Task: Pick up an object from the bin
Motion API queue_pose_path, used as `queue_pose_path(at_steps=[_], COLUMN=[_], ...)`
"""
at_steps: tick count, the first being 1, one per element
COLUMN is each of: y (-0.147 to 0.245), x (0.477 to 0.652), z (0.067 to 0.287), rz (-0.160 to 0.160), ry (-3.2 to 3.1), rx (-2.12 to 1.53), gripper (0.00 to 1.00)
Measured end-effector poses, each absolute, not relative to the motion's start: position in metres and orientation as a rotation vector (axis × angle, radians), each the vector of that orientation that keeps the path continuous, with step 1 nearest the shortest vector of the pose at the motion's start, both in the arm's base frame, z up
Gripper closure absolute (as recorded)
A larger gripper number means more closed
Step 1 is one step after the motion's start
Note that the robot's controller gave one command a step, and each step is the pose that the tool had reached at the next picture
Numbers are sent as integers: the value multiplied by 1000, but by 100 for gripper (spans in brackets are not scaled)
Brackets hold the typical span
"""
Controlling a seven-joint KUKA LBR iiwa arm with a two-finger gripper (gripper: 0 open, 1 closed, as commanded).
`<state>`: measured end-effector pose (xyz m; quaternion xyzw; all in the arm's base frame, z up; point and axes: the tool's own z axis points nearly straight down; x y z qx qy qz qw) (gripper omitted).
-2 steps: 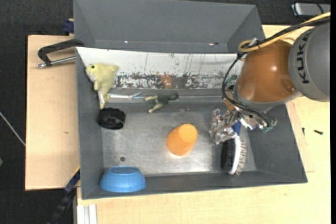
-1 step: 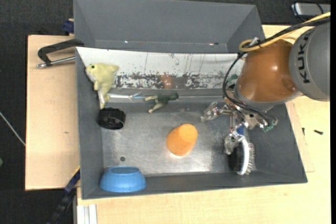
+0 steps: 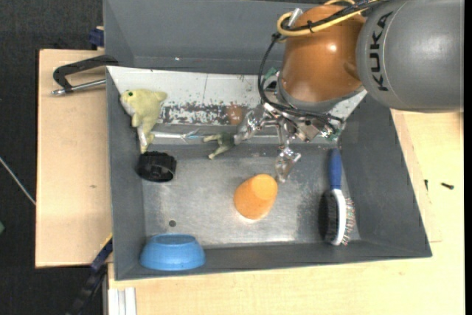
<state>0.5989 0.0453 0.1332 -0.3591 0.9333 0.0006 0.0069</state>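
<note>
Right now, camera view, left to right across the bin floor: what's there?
Black round part → small green figure → orange object → blue-handled brush. Yellow-green plush and blue bowl overlap the black part's span, so unranked.

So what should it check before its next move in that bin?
1. Gripper inside the bin: ok.
2. A thing close by to pick: ok, the orange cup lies just to its lower left in the view.
3. Cup free of neighbours: ok, nothing touches it.
4. Brush out of the way: ok, it lies apart by the right wall.
5. Gripper centred over the cup: not ok, it is off to one side.
6. Height above the floor: cannot tell.
</note>
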Motion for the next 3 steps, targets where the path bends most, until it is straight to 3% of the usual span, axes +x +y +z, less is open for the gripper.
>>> queue_pose_path(at_steps=[1, 2, 3], y=[37, 38, 18], x=[536, 538, 549], z=[107, 109, 100], rz=[3, 0, 1], ry=[2838, 2834, 2715], rx=[-1352, -1350, -1541], gripper=[0, 100, 100])
